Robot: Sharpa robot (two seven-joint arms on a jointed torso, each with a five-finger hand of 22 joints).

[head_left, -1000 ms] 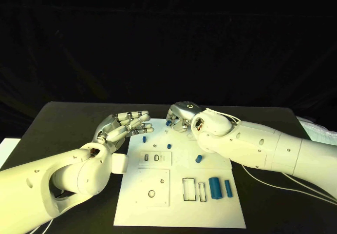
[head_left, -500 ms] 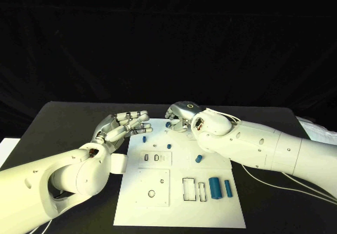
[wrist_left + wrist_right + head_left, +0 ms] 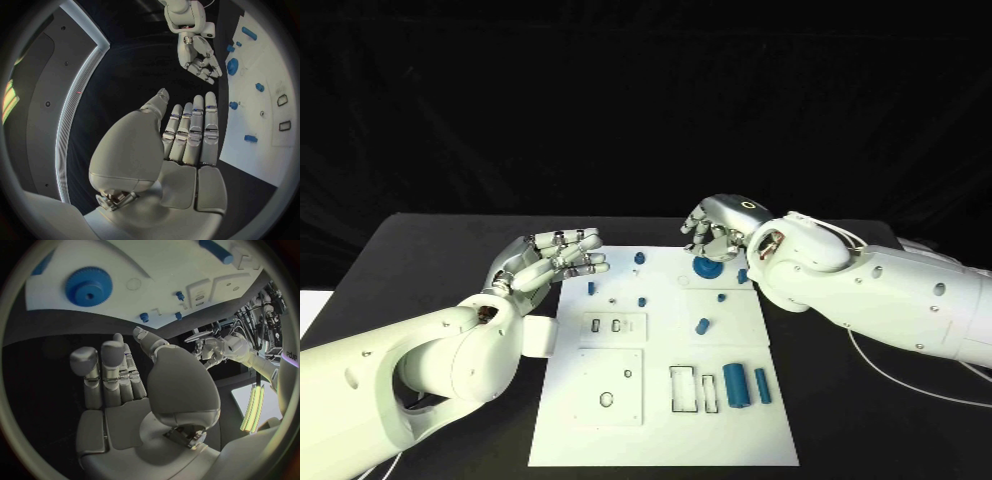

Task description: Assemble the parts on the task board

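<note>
Head view: my left hand hovers at the far left corner of the board, palm facing sideways, fingers straight and together, holding nothing. My right hand hangs over the board's far right part, knuckles up, fingers curled downward; from here I cannot tell whether they touch anything. Just below it lies the blue gear on the board. Small blue pegs stand near the far edge, a short blue cylinder lies mid-board, and two longer blue bars lie beside the slots at the near right.

Left wrist view: my left fingers lie straight and side by side over the dark desk — empty. Beyond them my right hand shows its underside, fingers bent and parted, clear of the gear.

Right wrist view: my right fingers are apart with nothing between them — the toothed rim and centre hole of the gear are plain here.
</note>
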